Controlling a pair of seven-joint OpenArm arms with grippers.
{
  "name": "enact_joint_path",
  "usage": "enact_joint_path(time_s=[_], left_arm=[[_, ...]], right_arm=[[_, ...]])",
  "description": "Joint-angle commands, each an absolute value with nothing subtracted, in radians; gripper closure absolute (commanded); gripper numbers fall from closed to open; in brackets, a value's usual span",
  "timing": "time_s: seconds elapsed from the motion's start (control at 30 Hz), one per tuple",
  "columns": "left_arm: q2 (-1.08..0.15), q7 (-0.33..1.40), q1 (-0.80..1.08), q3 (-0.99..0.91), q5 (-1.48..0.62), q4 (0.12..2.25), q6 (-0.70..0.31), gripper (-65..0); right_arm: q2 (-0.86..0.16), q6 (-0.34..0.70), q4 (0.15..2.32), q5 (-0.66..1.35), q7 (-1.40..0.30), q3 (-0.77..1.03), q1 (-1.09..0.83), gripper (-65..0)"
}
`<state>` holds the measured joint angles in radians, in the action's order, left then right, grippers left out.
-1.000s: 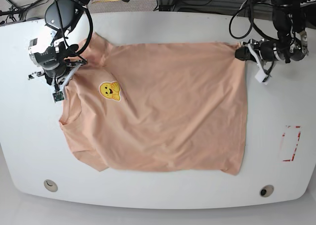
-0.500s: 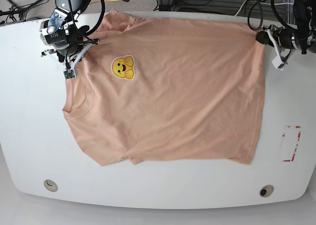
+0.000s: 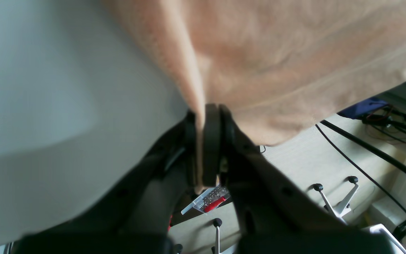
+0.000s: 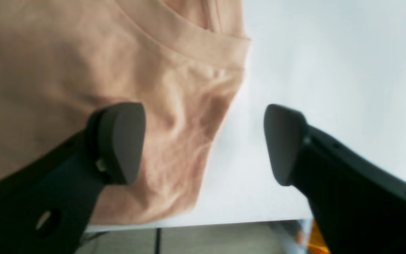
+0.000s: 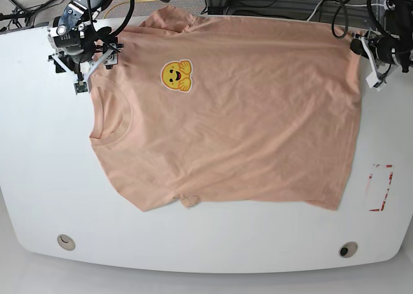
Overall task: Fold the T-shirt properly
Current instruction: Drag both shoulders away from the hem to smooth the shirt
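The peach T-shirt [image 5: 232,126] lies spread on the white table [image 5: 39,178], chest up, with its yellow face patch [image 5: 176,75] near the far left and its collar [image 5: 106,113] facing left. My right gripper [image 5: 90,60] stands open at the shirt's far-left shoulder. In the right wrist view its fingers [image 4: 118,141] are wide apart, one over the wrinkled T-shirt [image 4: 65,70] by the collar band, the other over bare table. At the far right my left gripper [image 5: 357,47] is shut on the shirt's hem corner. The left wrist view shows a T-shirt [image 3: 277,53] fold pinched between the pads.
A red-marked rectangle [image 5: 379,187] sits on the table at the right. Two round holes [image 5: 65,242] [image 5: 348,249] lie near the front edge. Cables [image 5: 303,4] and stands crowd the floor behind the far edge, which the shirt reaches.
Both arms drew the shirt toward the far edge and stretched it flat. The right gripper then opened and let go of the shoulder. The left gripper still holds its corner.
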<state>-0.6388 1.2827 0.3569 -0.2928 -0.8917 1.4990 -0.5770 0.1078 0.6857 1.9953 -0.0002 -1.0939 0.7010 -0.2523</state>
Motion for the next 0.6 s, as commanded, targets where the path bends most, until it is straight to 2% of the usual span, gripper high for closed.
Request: enact_joint_path(time_s=[0.0,0.27,0.57], left_arm=[[-0.662,1.28,0.352,-0.302,-0.901,1.509,-0.578,0.0],[-0.662,1.28,0.352,-0.302,-0.901,1.509,-0.578,0.0],[-0.664,1.28,0.354,-0.302,-0.901,1.509,-0.578,0.0]], right_arm=[[0.102,0.691,2.017,0.064,-1.081,0.739,-0.246,-53.4],[0.076,0.69,1.966,0.55,-1.176,0.905,-0.303,-53.3],[0.045,0.69,1.816,0.819,-1.193,1.038,-0.387,-53.3]])
